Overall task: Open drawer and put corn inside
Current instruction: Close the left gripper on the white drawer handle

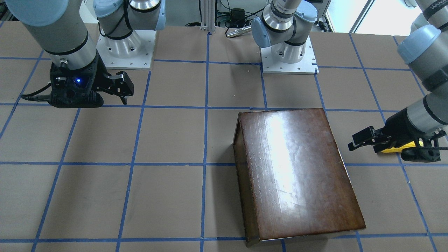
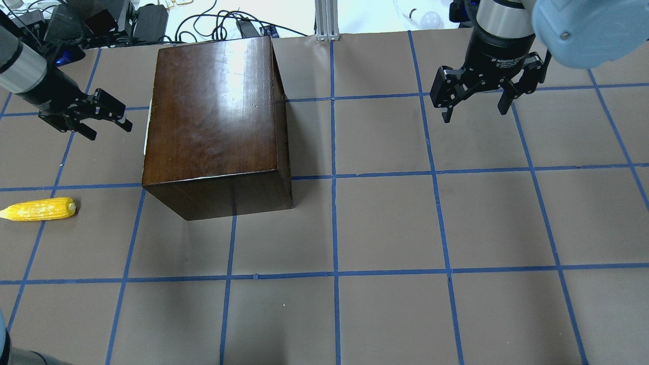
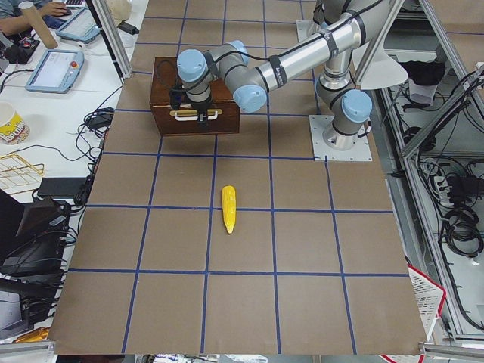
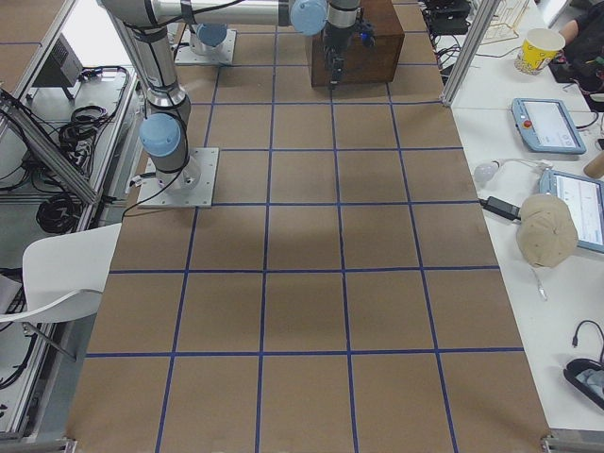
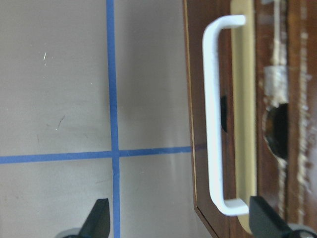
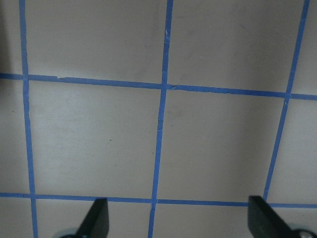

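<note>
The drawer is shut in the glossy dark-brown box (image 2: pixel 215 116). Its worn front panel (image 5: pixel 297 59) carries a white handle (image 5: pixel 210 114), seen close in the left wrist view. My left gripper (image 2: pixel 111 131) is open and empty, a short way in front of that handle, not touching it; its fingertips (image 5: pixel 99 220) show at the bottom of the wrist view. The yellow corn (image 2: pixel 40 209) lies on the table near the left edge, nearer the robot than the left gripper. My right gripper (image 2: pixel 474 115) is open and empty above the table at the far right.
The table is brown paper with a blue tape grid (image 2: pixel 334 175). The two arm bases (image 1: pixel 290 52) stand at the robot's edge. Cables and devices (image 2: pixel 152 20) lie beyond the far edge behind the box. The right wrist view shows only bare grid (image 6: pixel 163 87).
</note>
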